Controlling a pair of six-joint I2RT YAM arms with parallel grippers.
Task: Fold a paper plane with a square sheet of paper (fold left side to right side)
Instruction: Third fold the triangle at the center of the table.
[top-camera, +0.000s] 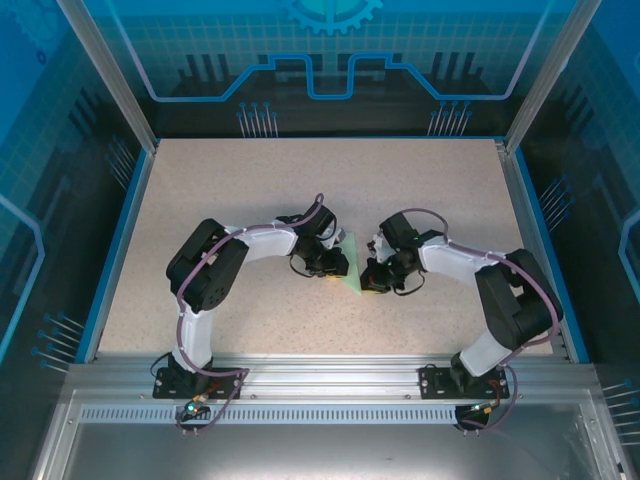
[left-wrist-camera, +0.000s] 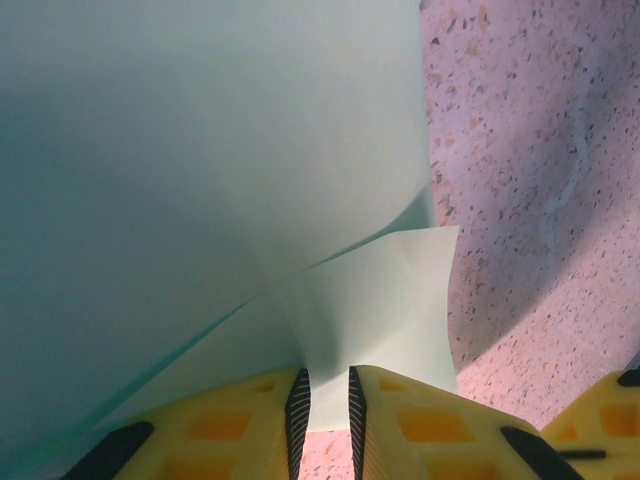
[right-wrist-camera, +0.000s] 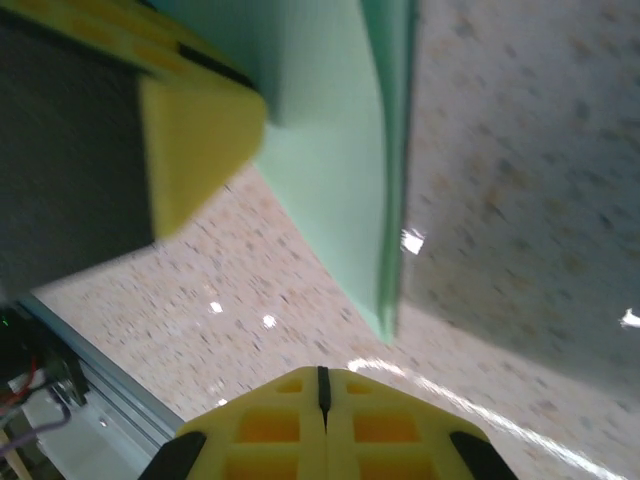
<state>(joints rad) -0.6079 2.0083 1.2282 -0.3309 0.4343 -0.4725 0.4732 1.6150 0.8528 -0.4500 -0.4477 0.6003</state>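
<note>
Mint-green paper (left-wrist-camera: 200, 150) sat under the part-open left claw (left-wrist-camera: 327, 388); right claw (right-wrist-camera: 322, 385), shut empty at three o'clock, risked skewing the crease.

1. No text, label, brand or number legible in any view.
2. Nearest thing to a sign: blue gear emblem (top-camera: 332, 12) with circuit-style lines, printed on the back panel (top-camera: 420, 60). No lettering readable on it.
</note>
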